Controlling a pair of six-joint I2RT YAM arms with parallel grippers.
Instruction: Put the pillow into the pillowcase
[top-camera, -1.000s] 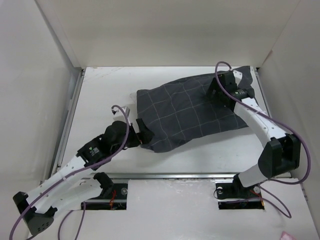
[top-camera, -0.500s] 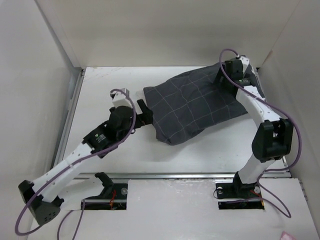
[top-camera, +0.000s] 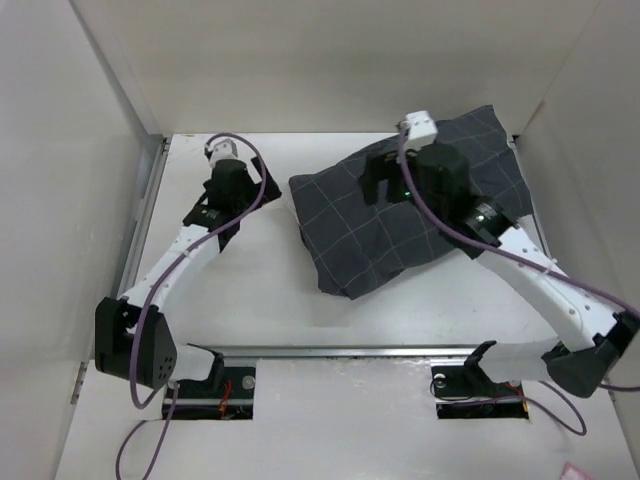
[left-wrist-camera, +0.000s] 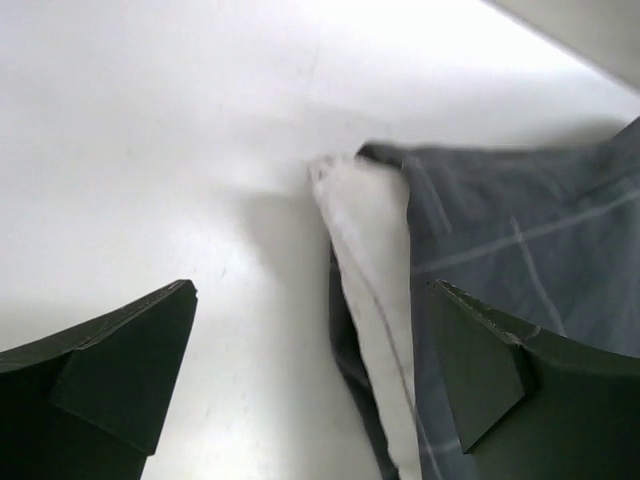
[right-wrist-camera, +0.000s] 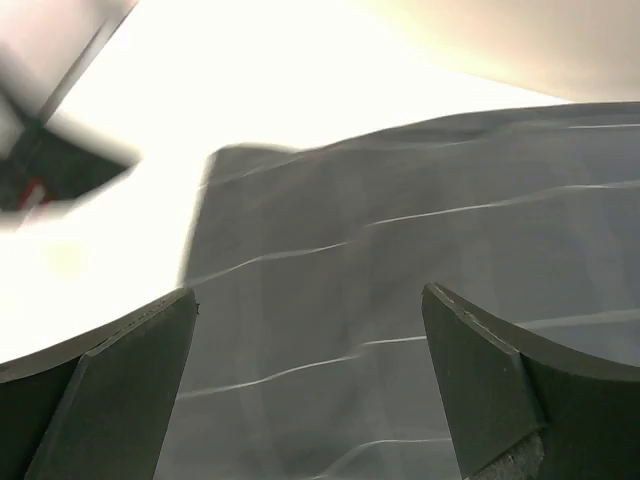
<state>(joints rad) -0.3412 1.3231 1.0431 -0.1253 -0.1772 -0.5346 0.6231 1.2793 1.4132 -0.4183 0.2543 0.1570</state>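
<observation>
I'm judging this nearly done — the pillow (left-wrist-camera: 372, 240) is lying inside the pillowcase (top-camera: 410, 215) on the table (top-camera: 250, 290), right of centre, with only a white corner poking from its open left end. Tucking that in is what's left. My left claw (left-wrist-camera: 312, 290) is hovering beside that corner, wide open and empty; my right claw (right-wrist-camera: 308, 292) is hanging over the case — spread wide, gripping nothing.

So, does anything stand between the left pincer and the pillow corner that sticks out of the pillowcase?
Nothing visible does. In the left wrist view the left pincer is open, and only the table surface shows between its fingers and the white pillow corner, which pokes out of the pillowcase at its open end.
</observation>
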